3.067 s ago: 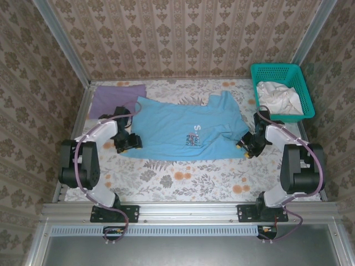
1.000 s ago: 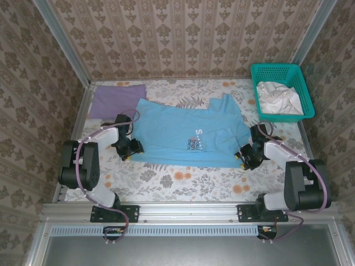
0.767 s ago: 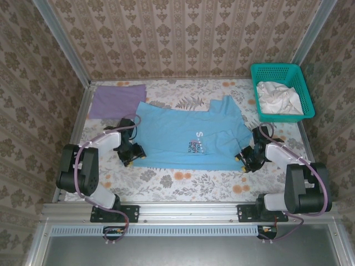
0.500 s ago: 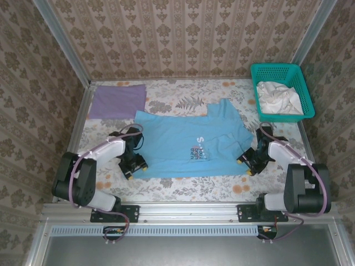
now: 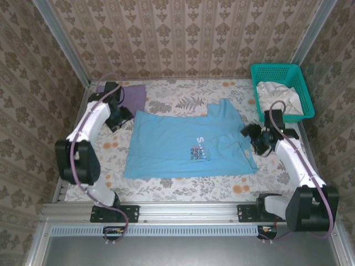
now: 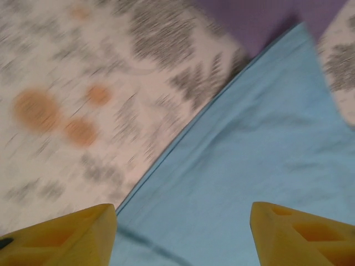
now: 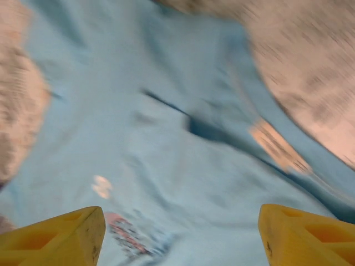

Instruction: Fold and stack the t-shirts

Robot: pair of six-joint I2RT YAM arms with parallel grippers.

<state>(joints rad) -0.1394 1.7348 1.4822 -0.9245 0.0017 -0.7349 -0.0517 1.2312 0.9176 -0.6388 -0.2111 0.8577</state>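
The sky-blue t-shirt (image 5: pixel 188 145) lies spread flat in the middle of the table, its chest print (image 5: pixel 195 147) facing up. The lavender t-shirt (image 5: pixel 132 95) lies folded at the back left, partly covered by my left arm. My left gripper (image 5: pixel 122 115) hovers open over the blue shirt's far left corner, where the blue cloth (image 6: pixel 249 160) meets the purple cloth (image 6: pixel 266 22). At the shirt's right side, near the sleeve, my right gripper (image 5: pixel 250 134) is open above blue cloth (image 7: pixel 166 138). Nothing sits between the yellow fingertips (image 6: pixel 66 238) (image 7: pixel 55 238) of either gripper.
A teal mesh basket (image 5: pixel 280 69) holding crumpled white cloth (image 5: pixel 280 98) stands at the back right. The floral tablecloth (image 5: pixel 183 188) shows in front of the shirt. Metal frame posts and patterned walls enclose the table.
Both grippers have let go of the blue shirt's near edge and opened. The left arm swung back toward the purple shirt, the right lifted away rightward. The shirt now lies flatter and nearer.
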